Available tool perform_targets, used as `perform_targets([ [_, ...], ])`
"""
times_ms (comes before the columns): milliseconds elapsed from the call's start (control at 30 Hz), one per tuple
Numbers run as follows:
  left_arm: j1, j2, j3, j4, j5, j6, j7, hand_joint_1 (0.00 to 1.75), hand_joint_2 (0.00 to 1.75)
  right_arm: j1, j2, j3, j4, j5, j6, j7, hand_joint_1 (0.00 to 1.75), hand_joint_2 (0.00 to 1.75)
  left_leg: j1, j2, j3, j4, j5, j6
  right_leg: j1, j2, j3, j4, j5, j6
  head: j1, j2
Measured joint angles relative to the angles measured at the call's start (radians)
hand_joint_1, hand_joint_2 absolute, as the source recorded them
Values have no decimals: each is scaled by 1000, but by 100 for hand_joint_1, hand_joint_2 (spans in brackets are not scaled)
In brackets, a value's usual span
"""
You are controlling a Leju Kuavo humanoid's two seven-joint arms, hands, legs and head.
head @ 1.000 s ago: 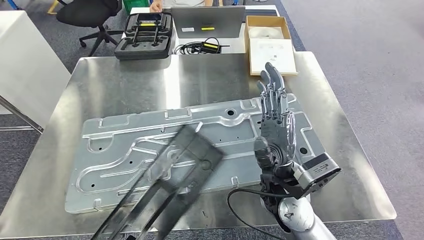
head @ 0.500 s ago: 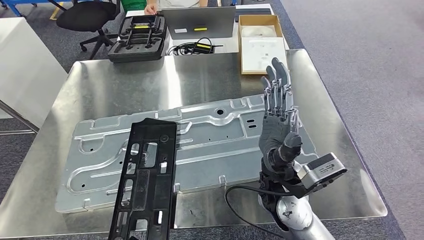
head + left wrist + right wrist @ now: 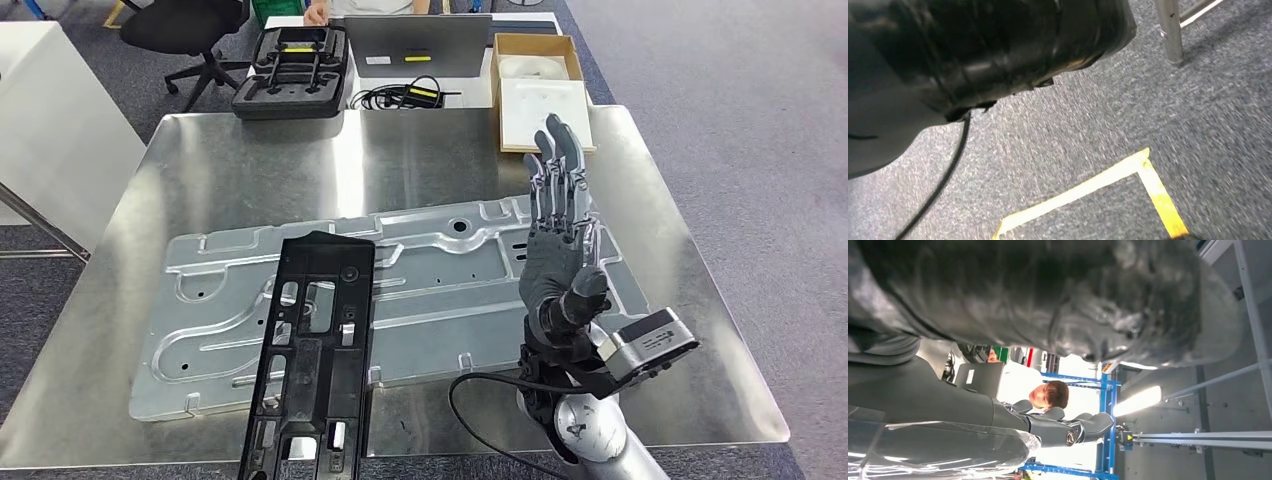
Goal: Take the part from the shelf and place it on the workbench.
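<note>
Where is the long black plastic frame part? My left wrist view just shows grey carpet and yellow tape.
Observer: The head view shows the long black plastic frame part over the big silver stamped metal panel, its near end reaching past the picture's bottom edge.
Operator: Is that panel on the workbench?
Observer: Yes, flat on the shiny steel workbench.
Operator: What's the other robot hand doing?
Observer: The right robot hand is raised over the panel's right end, fingers straight and apart, holding nothing.
</note>
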Motion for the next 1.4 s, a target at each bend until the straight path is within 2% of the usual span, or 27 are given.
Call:
perform_targets([
  [67,-1,-1,0,0,1,0,-4,0,0,-2,0,0,-1,2,0,0,0,0,-2,-1,-9,16,-4,-10,1,1,43,-92,32,-4,0,0],
  [200,0,-1,1,0,2,-3,-8,0,0,-6,1,0,-2,3,1,0,0,0,1,-1,-22,24,-4,-33,7,4,40,-109,47,-27,0,0],
  [233,0,-1,1,0,2,-4,-9,0,0,-7,1,0,-3,3,2,0,0,0,3,0,-27,37,-19,-38,6,3,37,-113,53,-35,-2,0],
  [300,0,-2,1,0,2,-7,-13,0,0,-12,2,0,-3,3,6,1,0,0,6,1,-57,115,-84,-46,5,-1,28,-117,65,-48,-5,0],
  [367,-1,-2,1,0,2,-8,-17,0,0,-15,2,0,-3,3,12,1,0,0,8,1,-102,246,-161,-51,8,-2,10,-117,78,-53,-7,0],
  [433,0,-2,1,0,3,-9,-19,0,0,-15,2,0,-3,2,17,1,0,0,8,1,-109,308,-189,-51,12,-3,-13,-116,95,-53,-7,0],
  [467,0,-2,1,0,5,-9,-21,0,0,-15,2,0,-3,2,18,2,0,0,8,1,-86,283,-177,-49,14,-3,-23,-116,102,-53,-7,0],
  [567,-3,-2,2,0,11,-9,-26,0,0,-16,2,0,-3,0,19,4,0,0,4,0,51,71,-117,-37,16,-3,-42,-118,127,-44,-6,0],
  [600,-5,-2,2,0,12,-9,-27,0,0,-17,2,0,-3,-1,20,4,0,0,1,0,78,20,-103,-32,15,-3,-43,-121,135,-38,-7,0],
  [633,-6,-2,2,0,12,-9,-28,0,0,-19,2,0,-3,-1,20,5,0,0,-3,-1,85,-2,-95,-28,14,-4,-44,-125,144,-32,-8,0],
  [733,-4,-1,2,0,14,-10,-30,0,0,-19,2,0,-3,-1,20,6,0,0,-10,-1,71,-6,-65,-11,11,-3,-42,-136,169,-14,-10,0],
  [767,-5,-2,3,0,14,-10,-30,0,0,-17,2,0,-2,-1,20,6,0,0,-9,1,66,-9,-55,-5,12,-2,-51,-118,165,-10,-10,0],
  [800,-5,-2,3,0,15,-10,-31,0,0,-15,1,0,-2,-2,20,7,0,0,-7,4,59,-14,-42,1,14,-1,-63,-80,142,-7,-7,0],
  [867,-6,-3,3,0,16,-11,-32,0,0,-13,0,0,-1,-3,21,10,0,0,-7,8,37,-20,-14,12,18,0,-92,38,40,-5,1,0],
  [933,-5,-2,3,0,17,-12,-32,0,0,-13,-1,0,-1,-4,22,12,0,0,-13,8,4,-21,12,17,20,0,-92,134,-61,-7,6,0],
  [967,-5,-2,3,0,18,-13,-33,0,0,-13,-1,0,0,-4,23,12,0,0,-15,8,-15,-19,25,17,20,0,-78,153,-75,-10,7,0],
  [1000,-4,-1,3,0,19,-14,-33,0,0,-12,-1,0,1,-4,24,12,0,0,-17,8,-36,-16,38,17,21,0,-52,149,-71,-14,7,0],
  [1033,-4,-1,4,0,19,-15,-33,0,0,-12,-1,0,2,-4,25,12,0,0,-19,8,-56,-13,51,16,22,0,-10,112,-50,-18,7,0],
  [1067,-4,-2,4,0,19,-16,-33,0,0,-12,-1,0,2,-4,26,12,0,0,-19,8,-72,-9,62,15,24,0,44,47,-30,-23,7,0],
  [1100,-4,-2,4,0,19,-17,-34,0,0,-13,-1,0,2,-4,27,12,0,0,-20,8,-85,-5,72,12,27,-1,100,-32,-26,-29,7,0],
  [1133,-4,-2,4,0,19,-17,-34,0,0,-13,-1,0,2,-4,27,12,0,0,-20,8,-93,-2,81,10,31,-2,145,-96,-29,-32,6,0],
  [1167,-3,-2,4,0,20,-18,-35,0,0,-13,-1,0,2,-4,28,12,0,0,-20,8,-95,-2,89,6,33,-2,169,-138,-36,-35,6,0],
  [1200,-3,-2,4,0,20,-18,-35,0,0,-14,-1,0,2,-4,28,11,0,0,-19,9,-95,-5,98,1,36,-2,177,-158,-41,-37,8,0],
  [1267,-2,-1,4,0,20,-18,-36,0,0,-14,-1,0,2,-4,28,11,0,0,-16,8,-92,-13,114,-10,36,-3,166,-164,-22,-43,14,0],
  [1300,-2,-1,4,0,20,-19,-36,0,0,-14,0,0,3,-5,27,11,0,0,-15,6,-98,-9,107,-17,34,-4,159,-168,-11,-49,16,0],
  [1333,0,0,4,0,20,-19,-36,0,0,-14,0,0,3,-6,27,11,0,0,-14,5,-107,8,81,-23,30,-6,149,-172,3,-56,15,0],
  [1400,1,0,4,0,20,-20,-36,0,0,-14,1,0,3,-7,27,12,0,0,-10,4,-139,103,-18,-33,27,-8,122,-174,29,-63,12,0],
])
